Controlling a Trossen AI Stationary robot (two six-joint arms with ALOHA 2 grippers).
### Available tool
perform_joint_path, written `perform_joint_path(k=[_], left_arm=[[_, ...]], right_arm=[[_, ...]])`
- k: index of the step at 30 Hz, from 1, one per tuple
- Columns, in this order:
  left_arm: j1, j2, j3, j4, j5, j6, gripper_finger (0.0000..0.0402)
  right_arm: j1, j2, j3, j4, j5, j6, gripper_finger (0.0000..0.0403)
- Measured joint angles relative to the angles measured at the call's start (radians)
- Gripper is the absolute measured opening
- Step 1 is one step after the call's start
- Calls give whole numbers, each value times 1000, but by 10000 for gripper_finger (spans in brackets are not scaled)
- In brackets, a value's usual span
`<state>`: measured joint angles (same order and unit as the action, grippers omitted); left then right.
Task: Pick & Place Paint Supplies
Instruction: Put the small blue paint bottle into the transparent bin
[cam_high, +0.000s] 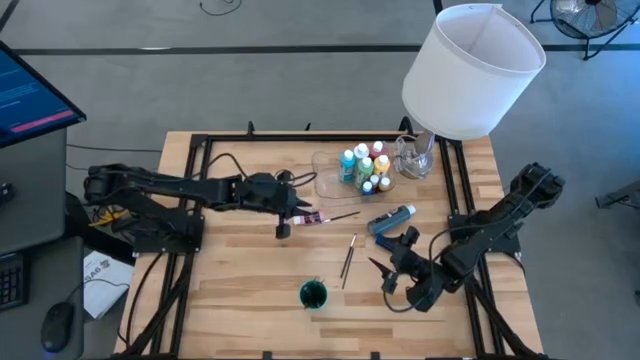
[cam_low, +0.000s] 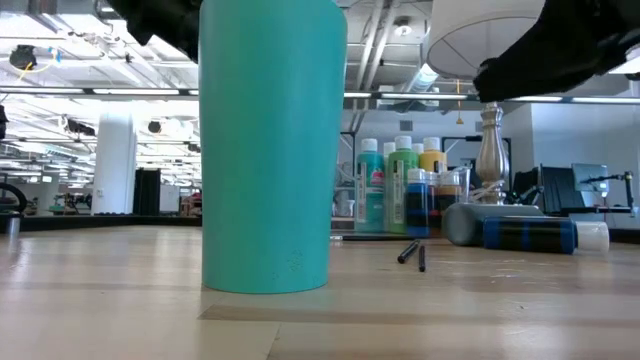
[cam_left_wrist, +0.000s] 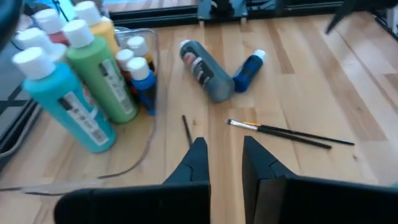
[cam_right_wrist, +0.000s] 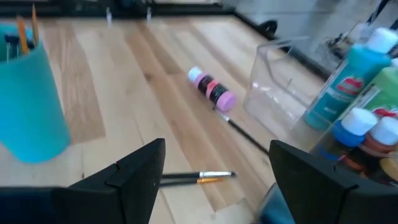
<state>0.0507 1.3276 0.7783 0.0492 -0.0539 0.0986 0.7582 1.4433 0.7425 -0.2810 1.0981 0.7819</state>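
Nearby, pink bottle (cam_high: 309, 217) beside left gripper (cam_high: 283, 228).

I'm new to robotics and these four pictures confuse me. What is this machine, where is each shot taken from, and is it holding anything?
It is a robot with two dark arms at a wooden table. One picture looks straight down, one sits at table height, and two come from cameras on the wrists. The left gripper is shut and appears to hold nothing; the right gripper is open and empty. A clear tray holds upright paint bottles. A teal cup contains brushes. Loose on the wood lie a pink bottle, a blue bottle and more brushes. A white lampshade stands behind.
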Motion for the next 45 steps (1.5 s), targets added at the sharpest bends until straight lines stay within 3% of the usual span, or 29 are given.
perform_joint_path(k=[4,13,16,20,23,26,32,35,41,45], left_arm=[[51,-6,-22,6,52,28,1],[162,25,-25,66,235,51,1],[164,25,-25,89,263,42,1],[137,25,-24,105,308,9,1],[98,25,-24,105,309,-25,1],[63,24,-24,105,314,-26,1],[28,25,-24,104,312,-26,1],[21,24,-24,103,312,-27,1],[-1,24,-24,103,308,-29,1],[-14,25,-24,106,308,-30,1]], right_arm=[[-31,0,0,-5,-64,-51,282],[-168,-16,-28,-1,-81,-65,282],[-223,-45,-71,156,-193,-193,282],[-248,-72,-116,490,-410,-447,282],[-245,-101,-117,543,-506,-498,282],[-230,-160,-117,442,-514,-422,282],[-187,-266,-117,40,-522,50,282],[-152,-262,-117,-66,-521,202,282],[-84,-159,-118,-32,-520,238,282],[-42,-46,-118,153,-521,248,282]])
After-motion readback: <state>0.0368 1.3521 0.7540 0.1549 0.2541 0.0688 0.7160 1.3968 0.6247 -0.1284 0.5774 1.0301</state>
